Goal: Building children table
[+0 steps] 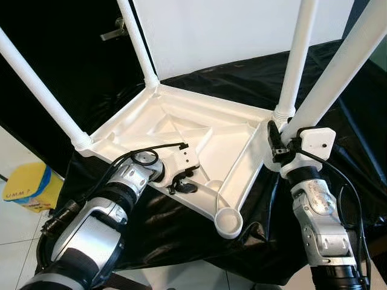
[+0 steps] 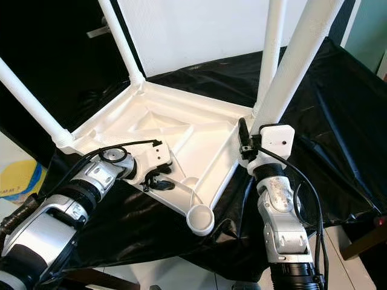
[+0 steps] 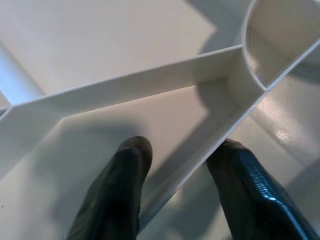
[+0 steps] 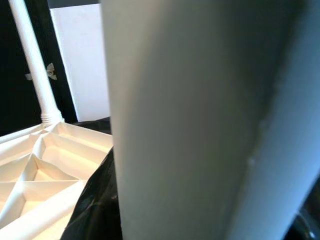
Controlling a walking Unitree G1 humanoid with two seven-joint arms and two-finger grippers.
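Note:
The white plastic table top (image 1: pixel 181 121) lies upside down on a black cloth. Three white legs stand screwed into its corners: left (image 1: pixel 42 90), back (image 1: pixel 138 42) and right (image 1: pixel 296 60). The near corner socket (image 1: pixel 228 222) is empty. My left gripper (image 1: pixel 181 183) is at the near rim, its fingers (image 3: pixel 120 190) astride a thin white rib (image 3: pixel 200 160) and open around it. My right gripper (image 1: pixel 285 144) is shut on a fourth loose leg (image 1: pixel 344 60), held slanted beside the right corner. This leg (image 4: pixel 200 120) looms close in the right wrist view.
The black cloth (image 1: pixel 181 241) drapes over the work surface and falls off its near edge. A yellow bag (image 1: pixel 27 187) sits on the pale floor at the left. A white panel (image 1: pixel 211 30) and a dark door with a handle (image 1: pixel 115 30) stand behind.

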